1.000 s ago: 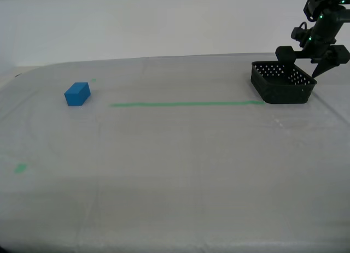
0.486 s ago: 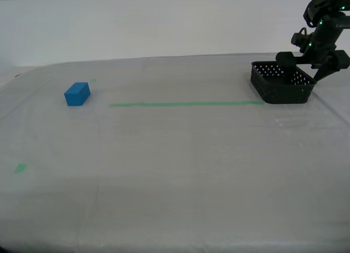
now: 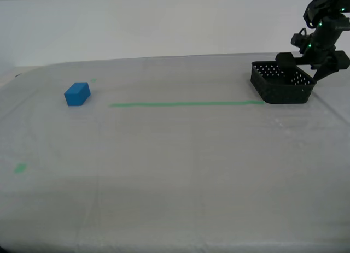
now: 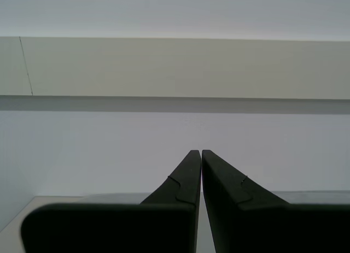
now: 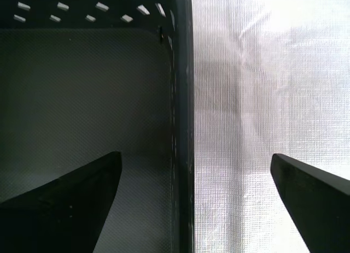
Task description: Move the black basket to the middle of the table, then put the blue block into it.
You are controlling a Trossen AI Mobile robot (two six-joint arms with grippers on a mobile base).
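The black basket (image 3: pixel 283 83) stands on the table (image 3: pixel 180 154) at the far end of the exterior view's right. My first gripper (image 3: pixel 305 67) is open and straddles the basket's far right wall (image 5: pixel 181 100), one finger inside the basket and one outside; in the first wrist view the gripper (image 5: pixel 195 156) has that wall between its jaws, untouched. The blue block (image 3: pixel 77 94) lies on the table at the exterior view's left, far from the basket. My second gripper (image 4: pixel 197 152) is shut and empty, facing a pale wall; it does not show in the exterior view.
A long green tape line (image 3: pixel 186 104) runs across the table from near the block towards the basket. A small green tape mark (image 3: pixel 21 168) lies at the near left, another (image 3: pixel 93 80) just behind the block. The table's right edge is close to the basket.
My first gripper has come down a little over the basket's wall since a second ago, then held still. The basket and the block have not moved.
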